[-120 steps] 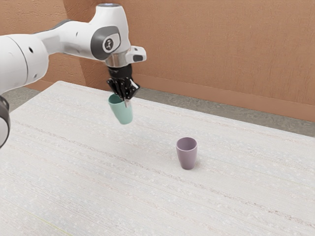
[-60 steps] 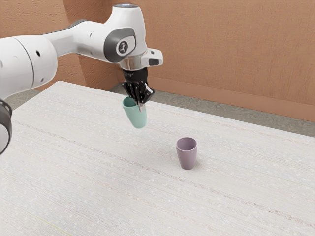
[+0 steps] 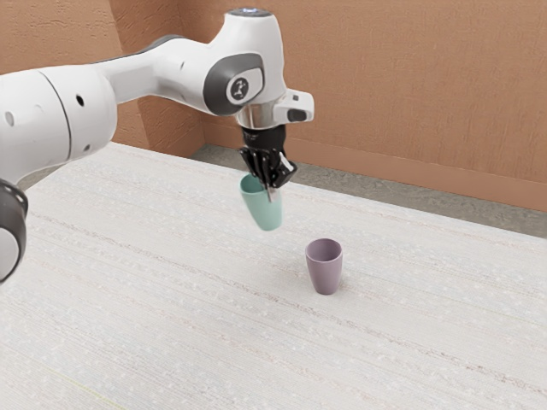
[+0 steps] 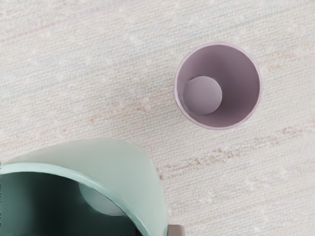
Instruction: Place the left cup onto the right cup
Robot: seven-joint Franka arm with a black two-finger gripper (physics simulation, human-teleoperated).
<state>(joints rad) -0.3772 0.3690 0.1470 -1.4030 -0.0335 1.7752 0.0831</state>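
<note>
The exterior view looks from a raised spot at the arm's side. It angles down across the pale, grained tabletop (image 3: 128, 325) toward the textured tan wall (image 3: 427, 77) behind. It sits far enough off to take in the white arm (image 3: 154, 77), the black two-finger gripper (image 3: 269, 184) and both cups. The wrist view looks straight down from the hand, close above the table. Both views share the smooth mint-green tapered cup (image 3: 263, 209) (image 4: 113, 162), clamped at its rim between the fingers. They also share the upright mauve tapered cup (image 3: 324, 265) (image 4: 217, 86), standing apart from the fingers.
</note>
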